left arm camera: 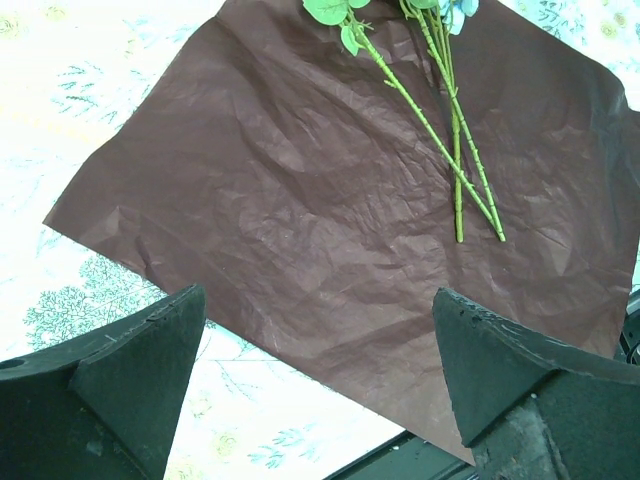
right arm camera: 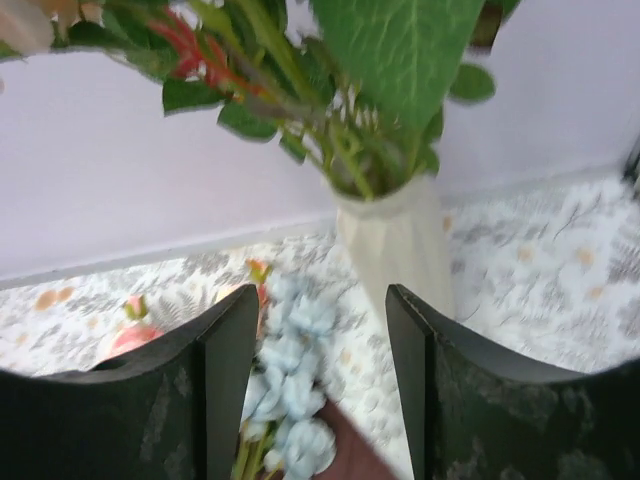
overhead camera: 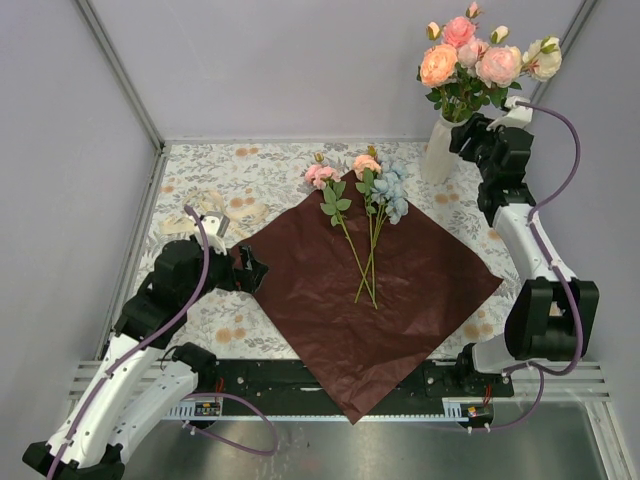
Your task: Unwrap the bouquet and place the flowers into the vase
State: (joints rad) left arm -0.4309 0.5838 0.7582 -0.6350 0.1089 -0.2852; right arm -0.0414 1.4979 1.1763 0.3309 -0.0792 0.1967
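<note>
Vase (overhead camera: 437, 152), upper right, held flowers (overhead camera: 478, 62). Paper (overhead camera: 420, 280), centre, bore three stems (left arm camera: 428, 135). Left gripper (left arm camera: 318, 310), right gripper (right arm camera: 320, 310) stood spread, empty.

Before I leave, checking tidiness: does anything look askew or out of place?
The dark paper lies cornerwise, its near corner overhanging the table edge onto the black rail. The vase stands upright.

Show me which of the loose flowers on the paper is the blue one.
The pale blue flower, rightmost of the three on the maroon paper. The pink flower and the peach flower lie to its left.
</note>
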